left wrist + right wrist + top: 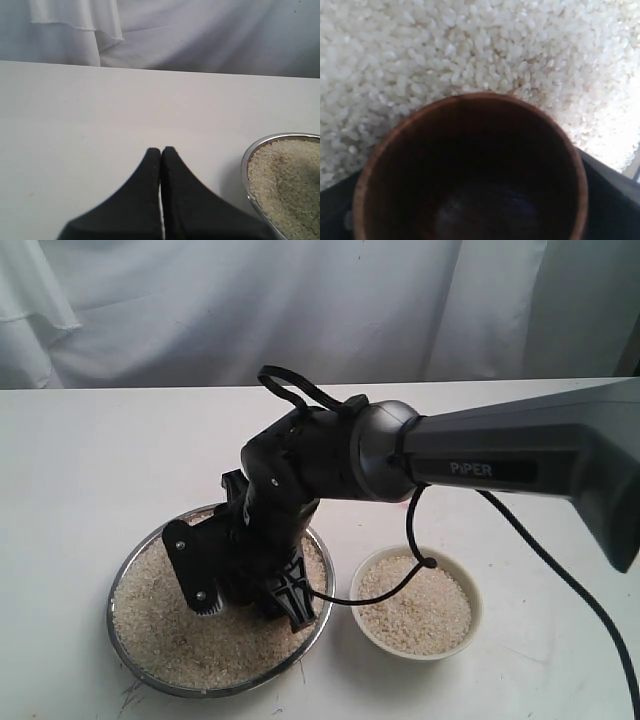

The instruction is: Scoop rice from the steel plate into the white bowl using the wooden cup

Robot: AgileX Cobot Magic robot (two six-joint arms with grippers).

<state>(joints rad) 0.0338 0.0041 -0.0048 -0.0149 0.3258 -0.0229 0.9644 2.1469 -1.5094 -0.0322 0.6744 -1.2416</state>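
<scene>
My right gripper (250,605) reaches across and hangs low over the steel plate (200,687), just above its heap of rice (160,635). It is shut on the wooden cup (470,170), whose dark inside is empty. The cup's front lip lies right at the rice (470,55); whether it touches the grains I cannot tell. In the exterior view the gripper hides the cup. The white bowl (478,612), to the right of the plate, holds rice (415,615). My left gripper (161,150) is shut on nothing over the bare table, beside the plate's rim (246,170).
The right arm's black cable (410,540) loops down over the white bowl's far rim. White cloth (300,300) hangs behind the white table (90,460). The left arm does not show in the exterior view.
</scene>
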